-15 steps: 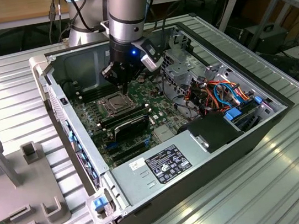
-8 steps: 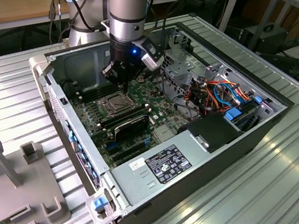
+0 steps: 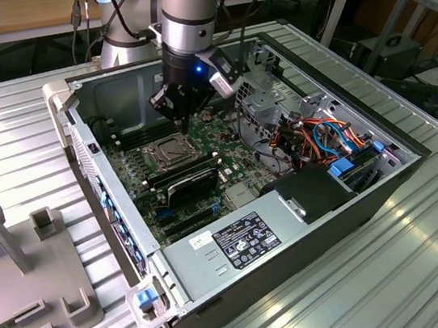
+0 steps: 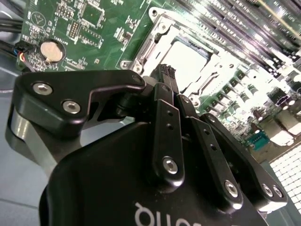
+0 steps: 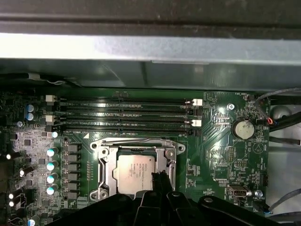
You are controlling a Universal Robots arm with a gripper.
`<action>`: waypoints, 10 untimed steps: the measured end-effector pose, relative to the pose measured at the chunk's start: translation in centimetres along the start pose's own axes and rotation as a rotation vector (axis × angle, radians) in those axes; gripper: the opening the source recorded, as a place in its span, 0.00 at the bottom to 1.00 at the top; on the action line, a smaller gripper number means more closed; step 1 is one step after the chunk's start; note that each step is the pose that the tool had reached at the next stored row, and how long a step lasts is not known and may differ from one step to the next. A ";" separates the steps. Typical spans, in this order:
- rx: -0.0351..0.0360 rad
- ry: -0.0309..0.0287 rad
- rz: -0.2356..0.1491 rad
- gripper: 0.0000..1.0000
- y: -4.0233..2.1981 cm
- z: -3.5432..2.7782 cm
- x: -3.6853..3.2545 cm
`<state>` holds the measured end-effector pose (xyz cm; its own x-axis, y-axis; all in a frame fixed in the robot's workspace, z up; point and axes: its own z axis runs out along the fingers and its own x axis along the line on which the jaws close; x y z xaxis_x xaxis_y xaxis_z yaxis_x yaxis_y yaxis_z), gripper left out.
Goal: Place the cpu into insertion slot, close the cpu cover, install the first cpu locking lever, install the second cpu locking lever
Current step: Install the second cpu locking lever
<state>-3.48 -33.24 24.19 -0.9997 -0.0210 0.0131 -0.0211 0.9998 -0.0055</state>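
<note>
The cpu (image 5: 134, 172) lies flat in the insertion slot (image 3: 170, 150) on the green motherboard, its silver-tan top showing. The silvery cpu cover (image 5: 104, 165) lies flat around it as a frame, and a thin wire lever (image 5: 136, 141) runs along one edge of that frame. My gripper (image 4: 165, 73) hangs just above the socket's edge, fingers pressed together with nothing between them. In the exterior view the gripper (image 3: 183, 124) points down at the socket inside the open computer case. In the second wrist view the cpu (image 4: 188, 63) shines bright just past the fingertips (image 4: 162, 77).
Long black memory slots (image 5: 127, 113) run beside the socket, and a coin battery (image 5: 243, 128) sits nearby. A power supply (image 3: 238, 243), a drive cage with coloured cables (image 3: 320, 129) and the case walls hem the board in. A grey fixture plate (image 3: 22, 273) lies outside the case at the exterior view's left.
</note>
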 end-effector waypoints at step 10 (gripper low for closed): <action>0.0152 0.0003 0.000 0.11 -1.90 0.01 0.04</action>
<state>-3.47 -35.14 24.19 -0.9997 -0.0209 0.0133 -0.0212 0.9996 -0.0207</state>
